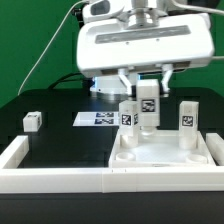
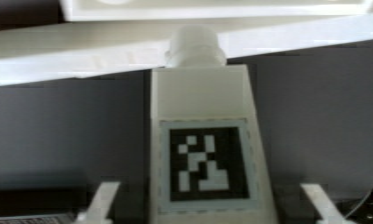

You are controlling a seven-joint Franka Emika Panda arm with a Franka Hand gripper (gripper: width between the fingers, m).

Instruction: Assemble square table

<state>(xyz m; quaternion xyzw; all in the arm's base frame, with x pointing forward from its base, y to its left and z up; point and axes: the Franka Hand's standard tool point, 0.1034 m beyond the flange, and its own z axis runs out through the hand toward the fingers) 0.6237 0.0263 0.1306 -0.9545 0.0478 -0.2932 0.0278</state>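
The square table's white slab [image 1: 160, 152] lies flat at the exterior view's right, with raised edges. Two white tagged legs stand on it: one to the left [image 1: 127, 115], one to the right [image 1: 186, 116]. My gripper [image 1: 147, 88] hangs straight above a third leg, held in the air between them, and is shut on its upper part. In the wrist view that leg [image 2: 204, 140] runs from between my fingers [image 2: 105, 200] to a free end in the air, its tag facing the camera. A fourth leg [image 1: 32, 121] lies loose on the black table at the left.
The marker board [image 1: 98, 118] lies flat behind the slab. A long low white border wall [image 1: 45, 180] runs along the front and up the left side. The arm's white housing [image 1: 140, 45] looms over the slab. Cables hang at the back.
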